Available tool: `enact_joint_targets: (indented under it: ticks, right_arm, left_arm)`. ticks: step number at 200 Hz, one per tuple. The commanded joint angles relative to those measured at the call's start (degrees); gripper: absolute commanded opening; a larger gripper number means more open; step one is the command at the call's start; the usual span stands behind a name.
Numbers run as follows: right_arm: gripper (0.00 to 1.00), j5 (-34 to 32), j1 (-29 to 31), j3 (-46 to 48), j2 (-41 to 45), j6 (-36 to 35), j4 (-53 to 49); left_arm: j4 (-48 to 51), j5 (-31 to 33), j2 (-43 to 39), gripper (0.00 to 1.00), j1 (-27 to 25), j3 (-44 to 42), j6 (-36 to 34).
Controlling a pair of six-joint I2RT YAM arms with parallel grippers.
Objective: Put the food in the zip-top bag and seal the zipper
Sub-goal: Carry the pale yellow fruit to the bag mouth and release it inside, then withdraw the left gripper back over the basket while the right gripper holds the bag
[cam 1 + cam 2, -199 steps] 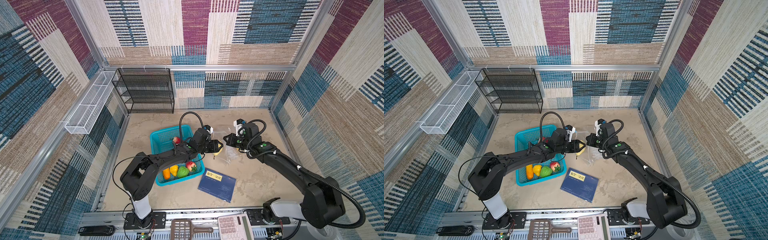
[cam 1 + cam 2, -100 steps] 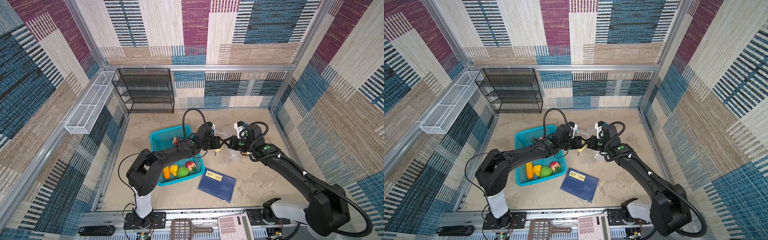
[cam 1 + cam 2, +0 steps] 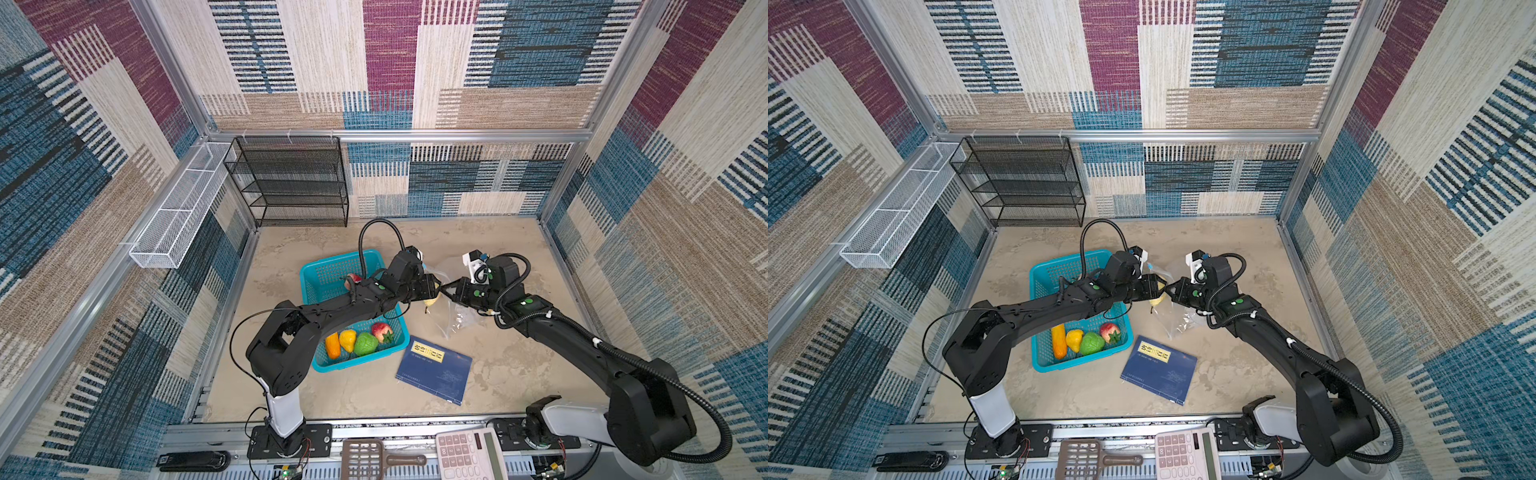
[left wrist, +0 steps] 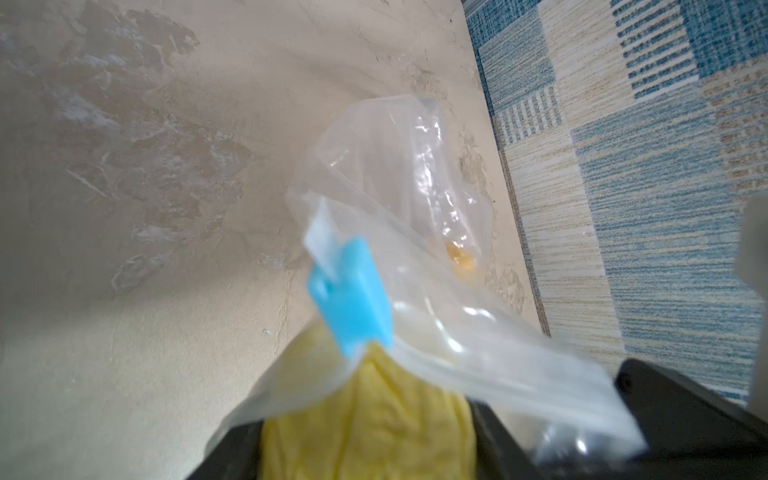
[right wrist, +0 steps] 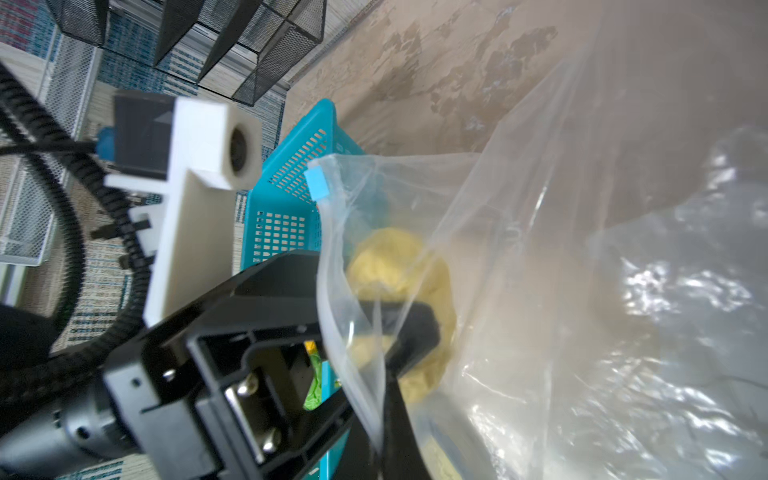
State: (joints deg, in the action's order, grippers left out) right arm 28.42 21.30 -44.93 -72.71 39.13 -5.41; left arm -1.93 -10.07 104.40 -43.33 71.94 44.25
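In both top views the two grippers meet above the floor, right of the teal basket point(image 3: 316, 282). My left gripper point(image 3: 432, 289) point(image 3: 1156, 286) point(image 4: 365, 449) is shut on a pale yellow bumpy food point(image 3: 429, 306) point(image 4: 370, 419) point(image 5: 399, 257), which sits inside the mouth of the zip-top bag point(image 3: 455, 320) point(image 3: 1177, 322) point(image 4: 415, 187) point(image 5: 582, 291). My right gripper point(image 3: 446, 288) point(image 3: 1169, 288) point(image 5: 380, 440) is shut on the bag's rim and holds the bag up. The zipper's light-blue slider point(image 4: 351, 291) point(image 5: 318, 183) sits at one end of the open mouth.
The basket holds orange point(image 3: 332, 345), yellow point(image 3: 347, 340), green point(image 3: 365, 344) and red point(image 3: 381, 331) food at its near end. A blue book point(image 3: 434, 368) lies in front of the bag. A black wire shelf point(image 3: 291, 183) stands at the back left.
The two grippers have drawn closer together, and the yellow food has gone further into the bag's mouth. The right gripper still holds the rim.
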Motion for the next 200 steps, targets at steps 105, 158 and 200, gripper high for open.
enact_joint_targets:
  ticks: [105,158,200]
  right_arm:
    - [0.0,-0.28,0.06,-1.02,-0.74,1.92,5.06]
    - [0.0,-3.58,-0.09,-3.47,-1.09,-0.88,1.78]
    - [0.0,-4.26,-0.78,-5.2,-0.88,-1.85,0.69]
  left_arm:
    - [-8.53,5.28,0.93,0.75,-1.67,-3.77,4.83]
    - [-4.15,1.59,-4.16,0.79,-1.59,-3.29,1.34]
    - [-1.93,1.63,-12.14,0.79,-1.08,-7.1,-1.54]
